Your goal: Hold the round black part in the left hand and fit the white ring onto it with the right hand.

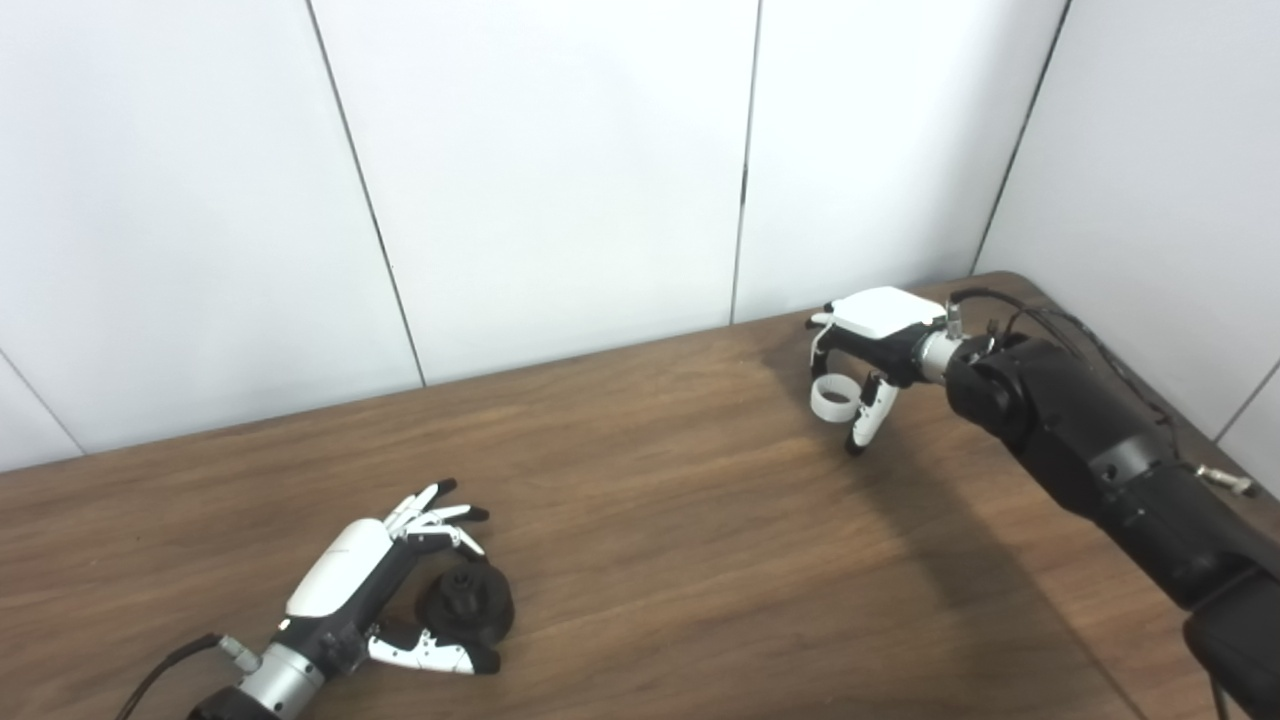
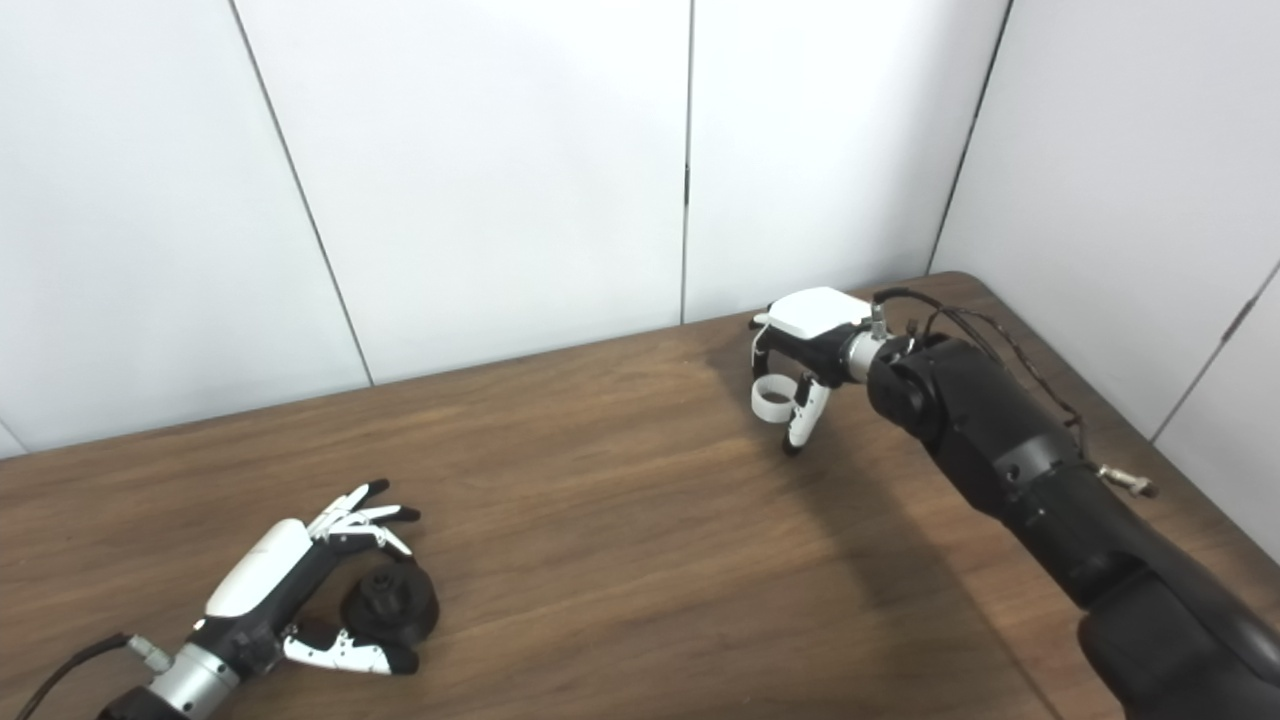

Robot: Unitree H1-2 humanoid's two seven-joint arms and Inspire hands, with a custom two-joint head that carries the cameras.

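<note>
Left hand [image 1: 345,590] is lying on the table [image 1: 700,560], holding the round black part [image 1: 467,603] between thumb and fingers. Right hand [image 1: 872,350], far right, is pinching the white ring [image 1: 830,397] above the tabletop.

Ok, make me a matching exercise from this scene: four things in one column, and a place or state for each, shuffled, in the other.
Things:
1. white ring
2. round black part
3. left hand
4. right hand

Places or states:
A. lying on the table, near the front left
B. far right, closed on a small item above the table
C. pinched between fingers
D. curled around a dark item down on the table

Pairs: 1-C, 2-A, 3-D, 4-B
</note>
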